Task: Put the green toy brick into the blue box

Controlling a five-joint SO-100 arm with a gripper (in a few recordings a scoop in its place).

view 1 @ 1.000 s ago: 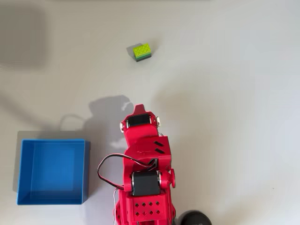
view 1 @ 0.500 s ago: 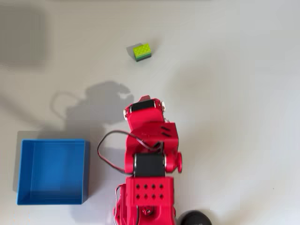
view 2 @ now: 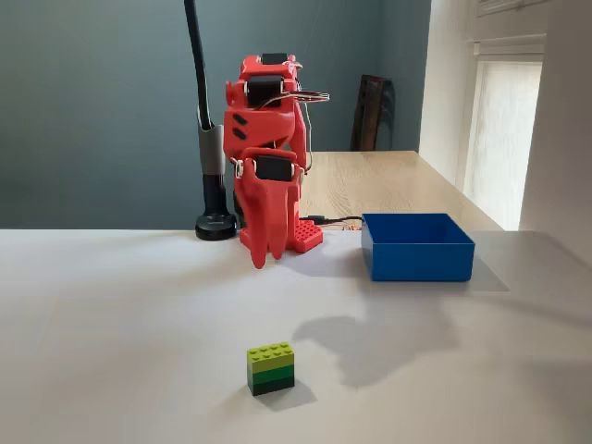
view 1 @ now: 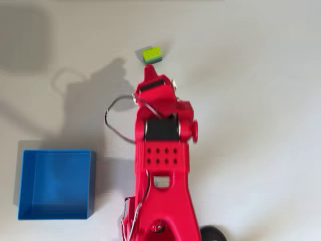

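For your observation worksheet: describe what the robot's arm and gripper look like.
The arm is bright red plastic, built of blocky segments with black motor blocks set in, a grid of small round holes and thin dark cables looping at its side. The gripper ends in long tapering red fingers.

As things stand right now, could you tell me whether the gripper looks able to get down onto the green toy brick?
Probably yes. The green toy brick stands alone on bare table, nothing beside it, and the gripper hangs above, pointing down, close to it overhead.
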